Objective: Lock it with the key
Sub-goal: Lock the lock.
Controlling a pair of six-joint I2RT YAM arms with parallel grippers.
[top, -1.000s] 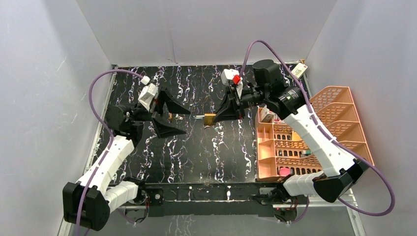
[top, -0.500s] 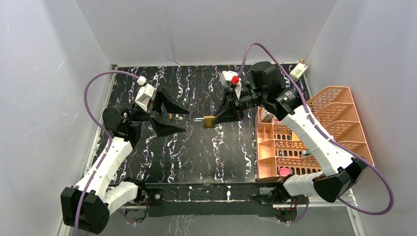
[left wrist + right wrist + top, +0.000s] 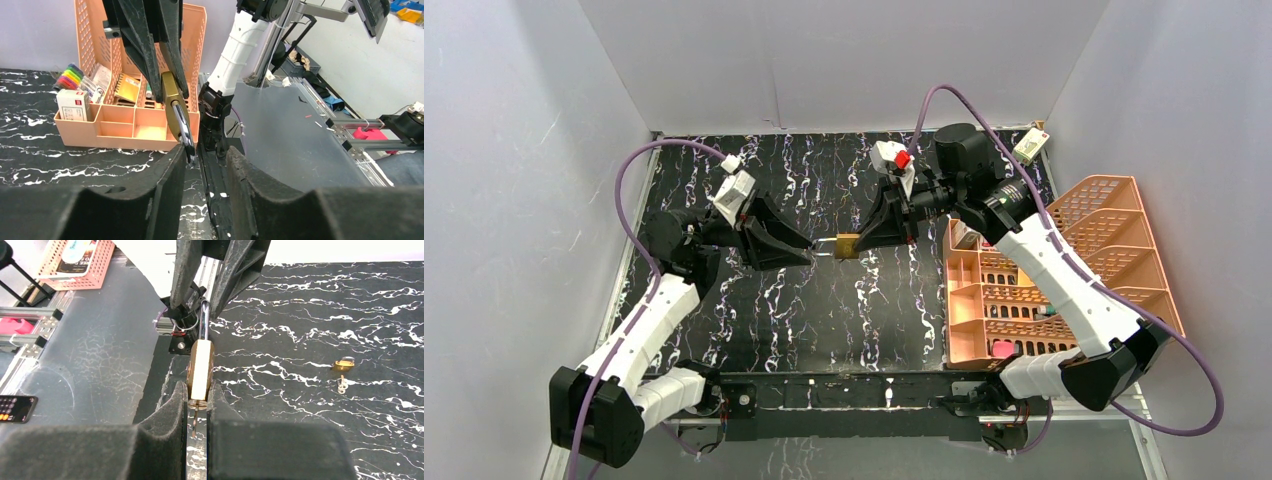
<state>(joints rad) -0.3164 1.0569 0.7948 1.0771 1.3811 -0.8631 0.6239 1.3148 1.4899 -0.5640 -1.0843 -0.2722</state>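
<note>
Right hand (image 3: pixel 197 394) around padlock (image 3: pixel 200 365), left hand (image 3: pixel 205 156) opposite; orange basket (image 3: pixel 1092 215) alongside.

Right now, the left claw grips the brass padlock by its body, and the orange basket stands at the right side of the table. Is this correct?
Not quite. The right claw grips the padlock by its body. The left claw is only at the shackle, its fingers apart. The right wrist view shows this. The basket is indeed at the right side.
</note>
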